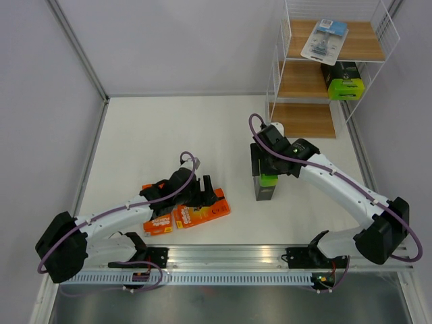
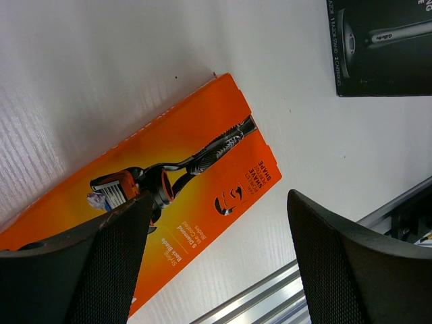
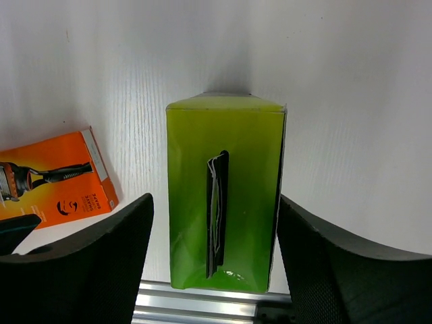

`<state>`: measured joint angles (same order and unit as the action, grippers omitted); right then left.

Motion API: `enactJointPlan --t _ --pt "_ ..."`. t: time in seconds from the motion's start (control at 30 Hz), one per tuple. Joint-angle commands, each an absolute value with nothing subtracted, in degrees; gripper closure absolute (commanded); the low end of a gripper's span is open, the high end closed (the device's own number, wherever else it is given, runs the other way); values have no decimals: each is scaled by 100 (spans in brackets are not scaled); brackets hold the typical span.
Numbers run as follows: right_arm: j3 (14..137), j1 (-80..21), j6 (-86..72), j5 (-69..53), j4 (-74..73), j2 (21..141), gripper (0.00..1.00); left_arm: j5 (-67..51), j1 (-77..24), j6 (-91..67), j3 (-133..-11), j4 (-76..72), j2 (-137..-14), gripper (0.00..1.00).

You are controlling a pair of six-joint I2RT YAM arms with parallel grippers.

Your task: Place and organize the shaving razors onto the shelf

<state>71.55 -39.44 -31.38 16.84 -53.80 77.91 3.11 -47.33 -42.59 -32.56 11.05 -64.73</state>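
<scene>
Two flat orange razor cards (image 1: 201, 214) (image 1: 158, 225) lie on the white table at the near left. My left gripper (image 1: 206, 190) hovers open over the right card (image 2: 182, 182), which lies partly between its fingers (image 2: 88, 270). A black box with a lime-green end (image 1: 264, 183) stands upright mid-table. My right gripper (image 1: 264, 169) is open straddling its green top (image 3: 226, 196), with a gap on the left side. On the shelf (image 1: 364, 47) at the back right, the clear blister with blue card (image 1: 325, 37) lies on the top board and a second black and green box (image 1: 345, 81) on the middle board.
The shelf's bottom board (image 1: 304, 121) shows bare wood. An aluminium rail (image 1: 236, 255) runs along the table's near edge, on the near side of both grippers. Grey walls close in the table on the left and at the back. The standing black box also shows in the left wrist view (image 2: 385, 47).
</scene>
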Motion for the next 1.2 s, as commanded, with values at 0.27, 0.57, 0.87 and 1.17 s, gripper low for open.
enactJointPlan --t 0.27,0.57,0.87,1.17 --pt "7110 -3990 -3191 1942 -5265 7936 49 545 -4737 -4245 -3287 1107 -6319 14" --pt "7707 -3947 -3287 2277 -5449 7762 57 642 -4737 -4122 -3393 1301 -6179 14" --pt "7586 -2929 -4322 1854 -4256 6014 61 729 -4737 -3964 -3533 1415 -6065 13" --pt "6751 -2408 -5729 2970 -3403 4616 60 826 -4737 -3902 -3481 1538 -5740 12"
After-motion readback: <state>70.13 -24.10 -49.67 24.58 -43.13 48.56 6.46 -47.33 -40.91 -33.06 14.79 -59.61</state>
